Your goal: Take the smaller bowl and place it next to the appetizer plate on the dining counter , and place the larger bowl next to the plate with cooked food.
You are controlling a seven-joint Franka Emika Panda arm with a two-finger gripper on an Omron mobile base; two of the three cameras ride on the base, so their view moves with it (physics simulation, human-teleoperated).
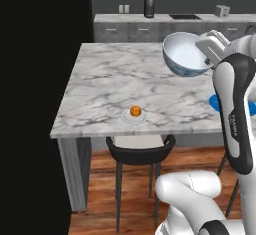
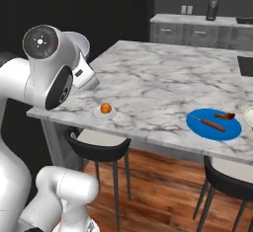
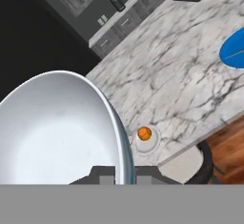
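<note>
Left base view: hand (image 1: 209, 54) clamped on small bowl (image 1: 184, 54) rim, bowl tilted, held above surface (image 1: 110, 79), well beyond white plate (image 1: 135, 115). Right base view: blue plate (image 2: 214, 124) well right of white plate. Hand view: fingers (image 3: 106, 176) pinch bowl rim, white plate just beside.

smaller bowl (image 1: 186, 55) above dining counter (image 1: 105, 79) (airborne), appetizer plate (image 1: 135, 115) near edge

White-inside, blue-patterned smaller bowl (image 1: 184, 54); grey-veined white marble counter (image 1: 110, 79); orange ball on white appetizer plate (image 1: 135, 115); bright blue plate (image 2: 214, 124).
</note>
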